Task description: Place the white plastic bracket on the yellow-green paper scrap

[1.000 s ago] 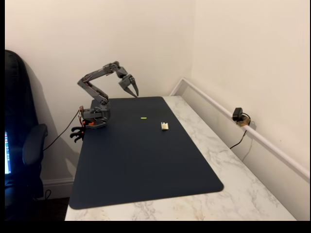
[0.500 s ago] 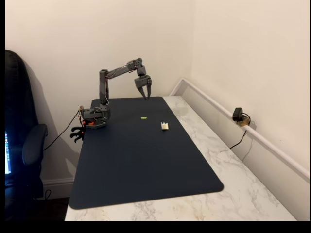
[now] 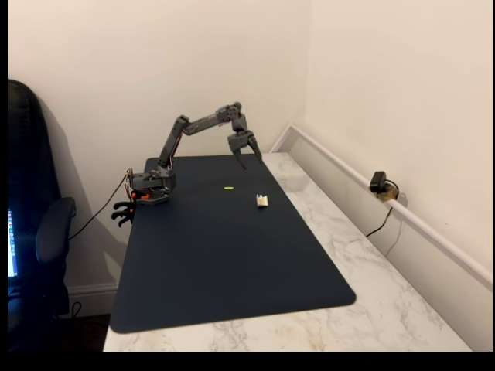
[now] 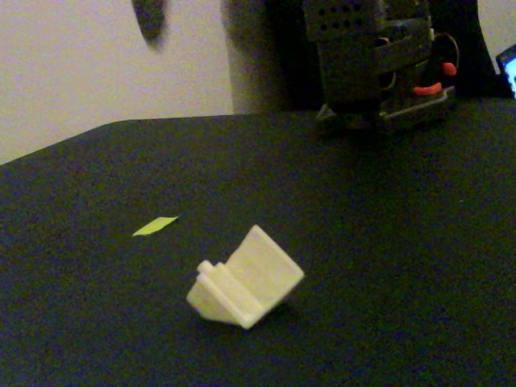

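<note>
Well apart, white plastic bracket (image 4: 244, 286) and yellow-green paper scrap (image 4: 155, 226) lie mid-mat (image 3: 224, 263).

arm: a slim grey arm (image 3: 197, 125) of blocky links joined by boxy servo housings, all in one matte tone
gripper: the gripper (image 3: 249, 156) is dark grey with two tapered, pointed fingers (image 3: 240, 159)
base: well behind the gripper, a squat grey base (image 4: 379, 60) with a perforated block on top and small orange-red parts at its side
cables: thin wires loop at the base, and a dark cable (image 3: 99, 210) trails off from it
</note>
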Tool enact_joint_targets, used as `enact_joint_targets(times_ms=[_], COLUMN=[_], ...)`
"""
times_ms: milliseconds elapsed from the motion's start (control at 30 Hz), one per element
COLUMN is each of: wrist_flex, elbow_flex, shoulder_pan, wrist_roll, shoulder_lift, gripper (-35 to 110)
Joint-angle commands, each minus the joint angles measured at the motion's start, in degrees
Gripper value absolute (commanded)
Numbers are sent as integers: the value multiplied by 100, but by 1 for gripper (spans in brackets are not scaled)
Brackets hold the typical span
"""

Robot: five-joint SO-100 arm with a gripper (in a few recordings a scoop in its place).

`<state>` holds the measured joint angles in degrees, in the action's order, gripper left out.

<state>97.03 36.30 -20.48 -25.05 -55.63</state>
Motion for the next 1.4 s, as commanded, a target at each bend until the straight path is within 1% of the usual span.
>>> enact_joint_targets(times_ms=[0, 67, 133, 367, 533, 1000, 1367], wrist_flex=[132, 290, 281, 290, 308, 308, 316], elbow_flex=[-1107, -1872, -2171, -2689, -2725, -2962, -3155], shoulder_pan=[-193, -202, -185, 44, 62, -88, -123], wrist_roll=[-62, -62, -26, -9, -62, -413, -413], shoulder_lift=[360, 958, 1274, 1942, 2232, 2900, 3226], gripper=[32, 31, 31, 35, 39, 39, 39])
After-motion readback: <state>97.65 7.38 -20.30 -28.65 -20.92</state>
